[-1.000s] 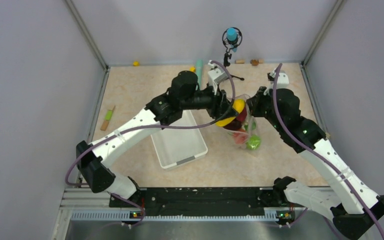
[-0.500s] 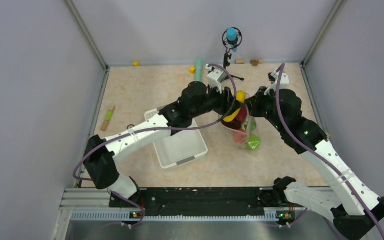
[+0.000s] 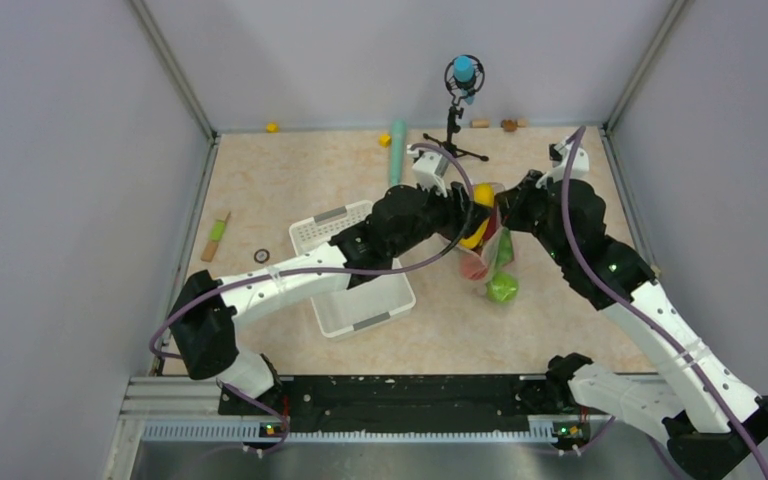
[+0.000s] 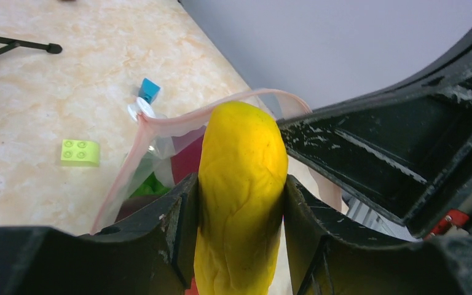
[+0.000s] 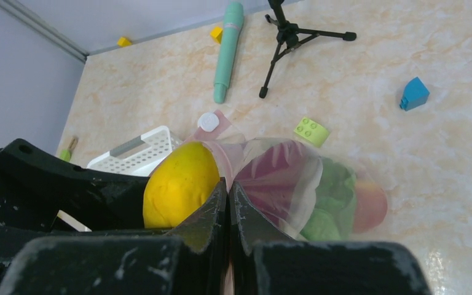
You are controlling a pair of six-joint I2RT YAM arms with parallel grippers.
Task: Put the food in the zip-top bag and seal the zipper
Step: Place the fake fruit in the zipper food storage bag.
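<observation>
My left gripper (image 4: pixel 241 184) is shut on the yellow corn-like piece (image 4: pixel 243 166), which stands upright between the jaws at the mouth of the zip-top bag (image 4: pixel 150 153). The pinkish zipper (image 4: pixel 178 120) arches around the piece's top. In the top view the yellow piece (image 3: pixel 477 232) sits at the bag's (image 3: pixel 488 262) upper end, between both arms. My right gripper (image 5: pixel 228 187) is shut on the bag's mouth edge and holds it up. Inside the bag (image 5: pixel 310 178) lie a maroon piece (image 5: pixel 270 175), green leafy food (image 5: pixel 335 196) and a red apple (image 5: pixel 369 206).
The white basket (image 3: pixel 360 290) lies left of the bag, partly under my left arm. A teal cylinder (image 3: pixel 397 150) and a small black tripod (image 3: pixel 455 135) are behind. A green block (image 5: pixel 311 131) and a blue block (image 5: pixel 413 94) lie beyond the bag.
My left arm has shifted slightly right and down, with the yellow piece still at the bag's mouth. The right gripper stayed in place with the bag's edge.
</observation>
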